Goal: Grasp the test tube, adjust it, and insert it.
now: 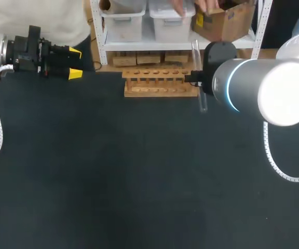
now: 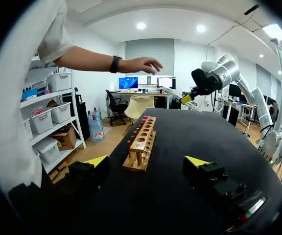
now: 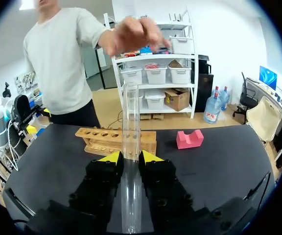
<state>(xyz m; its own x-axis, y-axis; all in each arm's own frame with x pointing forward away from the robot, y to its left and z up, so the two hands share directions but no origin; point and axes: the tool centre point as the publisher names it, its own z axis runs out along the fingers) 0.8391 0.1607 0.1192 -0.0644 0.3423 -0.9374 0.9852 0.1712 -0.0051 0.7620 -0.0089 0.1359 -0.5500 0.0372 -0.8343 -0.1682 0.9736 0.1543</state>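
From above, the table (image 1: 113, 181) is dark and a wooden rack (image 1: 160, 82) with a row of holes sits at its far side. The left arm (image 1: 14, 52) comes in at the far left corner. The left gripper (image 1: 76, 63) is well away from the rack, and its two yellow tips are spread apart with nothing between them. The big right arm (image 1: 274, 91) reaches in from the right. Its black wrist hides the fingers here, but the clear test tube (image 1: 203, 101) sticks out on both sides of the wrist, just by the right end of the rack. From the left wrist, the left gripper (image 2: 147, 160) is wide open and holds nothing. The rack (image 2: 142, 142) lies ahead of it on the table (image 2: 180, 142), apart from both fingers. Far ahead, past the rack, the right gripper (image 2: 187, 98) is up in the air with the test tube (image 2: 173, 93) in it. From the right wrist, the right gripper (image 3: 131, 157) has its two fingers pressed on the test tube (image 3: 130, 112) from both sides, so it grips the tube tight. The tube points straight out ahead between the yellow tips. The rack (image 3: 102, 139) is ahead of the fingers, down on the table (image 3: 214, 161). A pink block (image 3: 190, 139) sits near the rack's end.
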